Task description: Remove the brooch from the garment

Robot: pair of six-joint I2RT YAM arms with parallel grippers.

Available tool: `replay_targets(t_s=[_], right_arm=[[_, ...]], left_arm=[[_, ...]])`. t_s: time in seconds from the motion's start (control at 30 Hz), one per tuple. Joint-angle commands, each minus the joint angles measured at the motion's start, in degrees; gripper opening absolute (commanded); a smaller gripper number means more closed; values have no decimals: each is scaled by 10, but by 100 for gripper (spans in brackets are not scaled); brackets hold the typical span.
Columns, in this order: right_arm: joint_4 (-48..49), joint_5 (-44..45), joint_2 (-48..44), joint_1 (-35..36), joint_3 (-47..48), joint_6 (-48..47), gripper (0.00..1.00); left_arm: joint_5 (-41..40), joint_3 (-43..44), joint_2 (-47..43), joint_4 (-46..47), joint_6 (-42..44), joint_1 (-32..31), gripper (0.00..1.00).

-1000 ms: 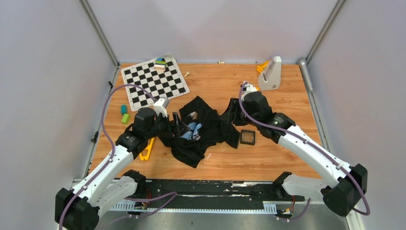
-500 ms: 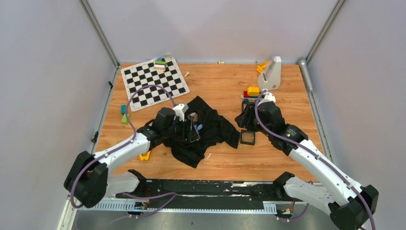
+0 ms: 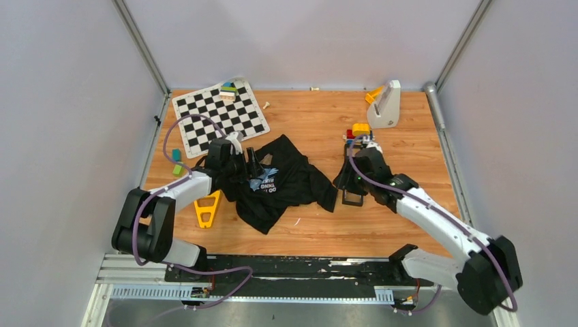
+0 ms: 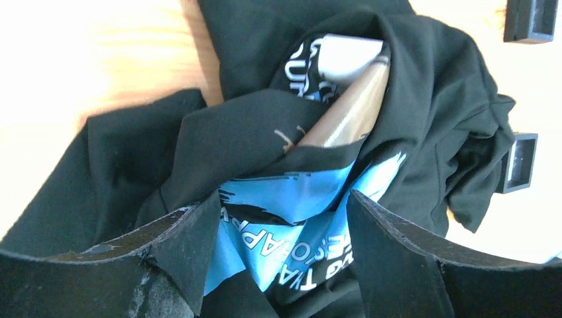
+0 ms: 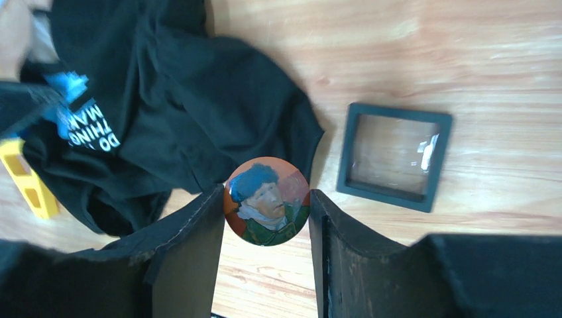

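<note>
Brooch [image 5: 267,201] sits pinched in the right pincer [image 5: 266,196], near the garment [image 5: 199,112].

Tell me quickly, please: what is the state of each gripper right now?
Left gripper: open, above the T-shirt.
Right gripper: closed on the round brooch.

Left gripper [image 4: 281,211] jaws apart — right gripper [image 5: 266,207] pinching brooch [image 5: 267,196].
</note>
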Motion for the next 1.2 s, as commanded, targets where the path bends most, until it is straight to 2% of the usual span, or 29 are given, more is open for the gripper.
replay_targets(t_s=[0.0,0.2,0.43,0.77,0.83,0.9,0.93,1.07,1.17], right_arm=[[57,-34,85,55,53,-21,29],[110,-22,211,104,119,-32,29],[125,-5,327,147,191,-48,33],[135,12,398,176,228,-48,38],[134,12,408,179,237,-49,47],[133,15,413,182,240,-49,68],[132,16,412,184,240,-50,73],[128,22,390,183,227,-48,86],[116,36,355,182,209,-49,88]], left_arm=[[-36,40,-10,16,33,0,78],[-39,57,-15,6,54,12,79],[-11,21,-116,-12,46,11,81],[20,-34,-213,-33,29,11,82],[30,-40,-214,-35,28,11,83],[38,-45,-210,-33,26,11,83],[45,-46,-205,-31,25,11,84],[63,-57,-188,-6,21,11,86],[79,-65,-185,14,19,12,87]])
